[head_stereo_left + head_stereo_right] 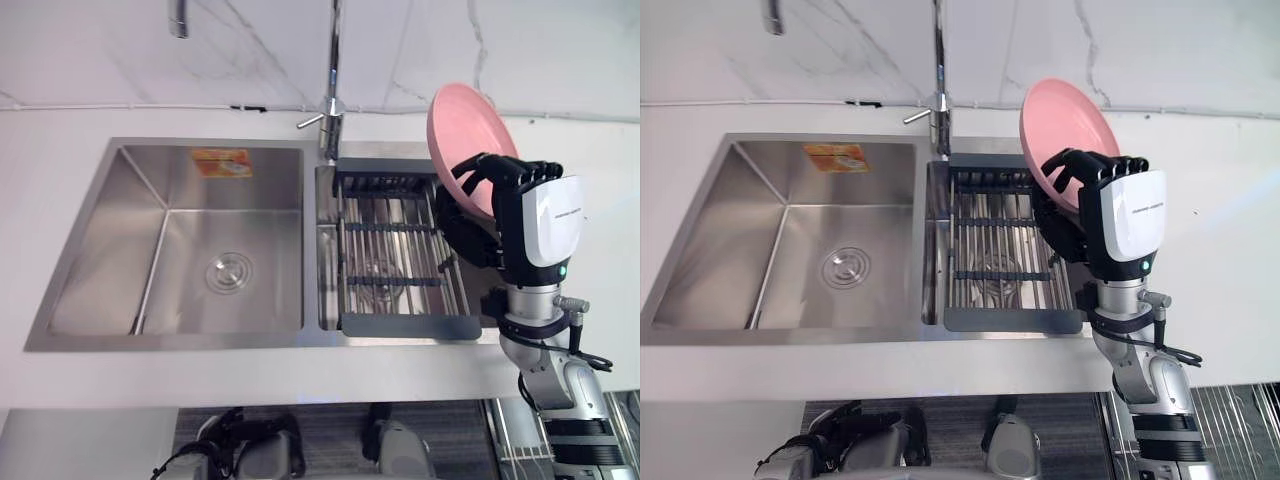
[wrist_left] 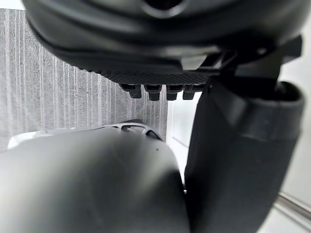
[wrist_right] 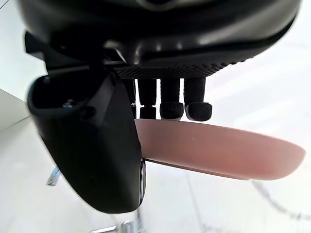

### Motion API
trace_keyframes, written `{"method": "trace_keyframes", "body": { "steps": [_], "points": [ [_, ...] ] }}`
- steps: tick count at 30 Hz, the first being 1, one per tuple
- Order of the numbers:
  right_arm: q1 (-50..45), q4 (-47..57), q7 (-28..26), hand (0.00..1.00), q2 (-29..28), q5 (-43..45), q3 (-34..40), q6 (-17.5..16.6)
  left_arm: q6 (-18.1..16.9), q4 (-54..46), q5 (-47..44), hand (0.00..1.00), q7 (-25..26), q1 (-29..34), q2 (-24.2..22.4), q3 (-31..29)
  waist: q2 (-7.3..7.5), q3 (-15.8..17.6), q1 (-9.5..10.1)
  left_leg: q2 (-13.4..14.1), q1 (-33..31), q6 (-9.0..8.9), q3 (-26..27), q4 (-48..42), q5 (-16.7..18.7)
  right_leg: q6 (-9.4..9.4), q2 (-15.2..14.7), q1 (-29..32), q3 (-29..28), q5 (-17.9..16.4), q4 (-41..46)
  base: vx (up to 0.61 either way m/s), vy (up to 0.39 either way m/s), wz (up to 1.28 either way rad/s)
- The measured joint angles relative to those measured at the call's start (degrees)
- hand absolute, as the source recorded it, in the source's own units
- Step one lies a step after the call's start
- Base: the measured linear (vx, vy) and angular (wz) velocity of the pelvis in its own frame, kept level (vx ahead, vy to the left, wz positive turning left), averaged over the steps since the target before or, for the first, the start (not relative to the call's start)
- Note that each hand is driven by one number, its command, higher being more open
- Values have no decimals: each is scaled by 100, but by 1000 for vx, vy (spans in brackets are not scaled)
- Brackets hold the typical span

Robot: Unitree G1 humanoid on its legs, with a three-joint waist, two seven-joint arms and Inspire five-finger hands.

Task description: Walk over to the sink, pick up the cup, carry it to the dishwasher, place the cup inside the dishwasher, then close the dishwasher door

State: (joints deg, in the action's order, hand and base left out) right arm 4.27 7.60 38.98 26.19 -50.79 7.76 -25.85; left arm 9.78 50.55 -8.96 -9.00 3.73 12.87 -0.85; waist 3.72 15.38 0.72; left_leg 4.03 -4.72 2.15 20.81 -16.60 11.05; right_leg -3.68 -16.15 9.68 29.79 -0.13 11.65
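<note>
Left hand (image 2: 160,48) dark bulk close up; ribbed grey floor (image 2: 58,87) beyond.

The right arm (image 1: 560,390) comes in from 5 o'clock and rises steeply, its wrist (image 1: 535,310) straight. The right hand (image 1: 510,225) sits at about 3 o'clock in the head views, white back cover toward the camera. Its fingers (image 3: 170,99) reach toward 10 o'clock and curl over the rim of a plate (image 1: 465,130). The thumb (image 3: 92,145) presses the opposite face, so the rim is pinched between them. The left hand (image 2: 160,39) shows close up in its own wrist view, with nothing in it.
</note>
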Motion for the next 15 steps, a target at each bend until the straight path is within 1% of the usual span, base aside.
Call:
{"method": "trace_keyframes", "body": {
  "steps": [1, 2, 3, 4, 5, 6, 7, 8, 9, 10, 11, 12, 13, 15],
  "points": [
    [0, 42, 1, 0, -20, 0, 26, 13, 13, -34, 0, 100, -5, 0, 33, -5, 59, 27, -3, 10, -13, 14, 46, -49, 39, -83, -94, 42, 160, 14, 140, 96, 50, -40],
    [9, 79, 26, 0, -51, 0, 69, 62, 4, -87, -10, 100, -5, -27, 82, -101, 194, 96, -39, 11, -72, -28, 96, -275, 197, -209, -207, 127, 334, 413, 335, 53, 59, -47],
    [17, 74, 24, 0, -80, -1, 65, 161, 8, -85, -11, 100, 25, -66, 63, -276, 231, 114, -34, 129, -129, -29, 196, -355, 245, -98, -96, 213, 336, 751, 265, 51, 68, -53],
    [17, 74, 24, 0, -87, -1, 64, 216, 1, -75, -12, 100, 50, -81, 54, -324, 241, 115, -28, 179, -125, -24, 264, -305, 242, 65, 38, 185, 297, 1032, -23, 43, 28, -76],
    [48, 80, 33, 0, -91, 3, 71, 289, -19, -4, -31, 100, 74, -79, 16, -431, 276, 115, 31, 327, -106, 27, 497, -155, 213, 58, 181, 168, 312, 925, -118, 38, 2, -69],
    [58, 76, 49, 0, -94, 4, 76, 339, -58, -8, -70, 100, 135, -80, 28, -436, 303, 122, 6, 354, -78, 30, 591, -149, 214, 11, 48, 242, 478, 263, 702, 65, 3, -69],
    [53, 69, 69, 0, -96, 5, 76, 385, -84, -10, -121, 100, 188, -70, 32, -440, 311, 118, -11, 379, -15, 40, 688, -141, 220, 129, -69, 144, 699, -253, 1442, 59, 15, -47],
    [57, 70, 104, 0, -96, 5, 77, 389, -98, -16, -145, 100, 228, -47, 34, -442, 336, 102, -6, 395, -1, 49, 767, -166, 226, 110, -88, -10, 815, -421, 1644, 82, -15, -51],
    [89, 74, 125, 0, -96, 4, 72, 376, -117, -9, -198, 100, 265, -29, 39, -482, 369, 84, 19, 424, -10, 57, 906, -237, 233, 132, -22, -115, 859, -477, 1448, 51, -70, -55],
    [185, 79, 129, 0, -87, 8, 74, 371, -68, 133, -295, 100, 278, 1, 42, -624, 374, 87, -29, 485, -94, 49, 1011, -372, 238, 159, 193, -198, 907, -445, 1007, 44, -84, -55],
    [195, 78, 129, 0, -85, 11, 76, 387, -50, 173, -437, 100, 265, 20, 19, -736, 377, 87, -21, 538, -130, 36, 1064, -463, 249, 199, 297, -256, 902, -419, 794, 16, -113, -46],
    [158, 77, 129, 0, -67, 54, 119, 422, -20, 172, -595, 100, 258, 49, -4, -907, 375, 88, -45, 669, -214, 17, 1183, -661, 281, 321, 507, -393, 878, -340, 336, -7, -125, -49],
    [106, 62, 127, 0, -58, 176, 130, 443, -42, 133, -703, 100, 265, 86, 33, -908, 374, 87, -4, 824, -235, -6, 1263, -858, 349, 435, 715, -518, 789, -268, -28, -31, -135, -45],
    [8, 64, 137, 0, -59, 247, 177, 426, -79, 132, -724, 100, 296, 99, 78, -893, 376, 86, -11, 921, -200, -17, 1289, -881, 374, 519, 843, -577, 658, -214, -262, -121, -122, -52]
  ]
}}
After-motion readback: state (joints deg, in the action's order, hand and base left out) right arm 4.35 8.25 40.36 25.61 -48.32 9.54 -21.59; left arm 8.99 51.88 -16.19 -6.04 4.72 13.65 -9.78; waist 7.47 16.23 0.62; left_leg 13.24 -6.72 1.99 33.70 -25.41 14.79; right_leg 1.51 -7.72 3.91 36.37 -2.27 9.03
